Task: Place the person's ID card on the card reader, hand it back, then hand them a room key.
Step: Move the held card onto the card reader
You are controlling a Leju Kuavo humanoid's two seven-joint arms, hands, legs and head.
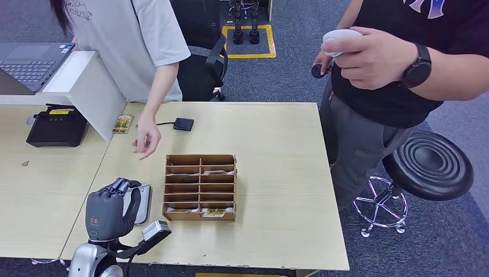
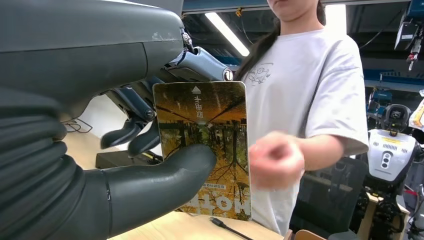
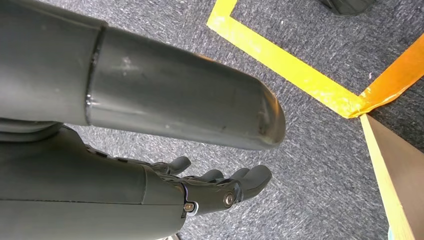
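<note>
Our left hand (image 2: 100, 150) pinches the ID card (image 2: 207, 145) toward the person's hand (image 2: 276, 160); we judge it was just handed to us, keeping hold next; right hand (image 3: 150, 150) spread

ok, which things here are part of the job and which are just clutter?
Job:
- card, held by the left robot hand
- person's hand reaching over the table
- wooden rack holding cards
- small black box with a cable, possibly the reader

Clutter:
- laptop
- black device
- stool
- right robot hand, hanging idle

Card (image 2: 207, 150): upside-down "HOT", remainder illegible.
</note>
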